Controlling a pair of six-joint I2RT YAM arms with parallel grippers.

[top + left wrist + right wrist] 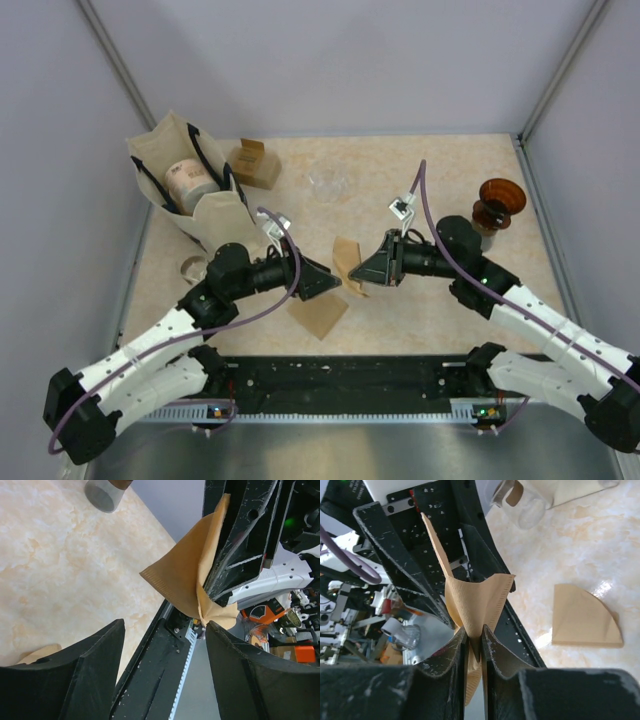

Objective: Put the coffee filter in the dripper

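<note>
Marbled beige table (400, 320) under plain grey walls is what we work over. Nearest to us, at mid-table, our two claws meet nose to nose. The right gripper (474, 639) has its jaws pinched tight on the folded tip of the coffee filter (479, 602), which hangs clear of the table. The left gripper (333, 284) is spread wide, one finger to either side of the paper, with nothing in its grasp. Just below them a second filter (318, 312) lies flat. Farther off to the right stands the brown dripper (500, 198), well apart from the held paper and with no filter in it that we can see. We judge the pick done — the carry across and the seating are left. The wrist views show the grip itself; overhead, the paper is only a tan scrap between black fingers. The overhead view gives what the wrists barely do — where the dripper stands relative to the filter.
</note>
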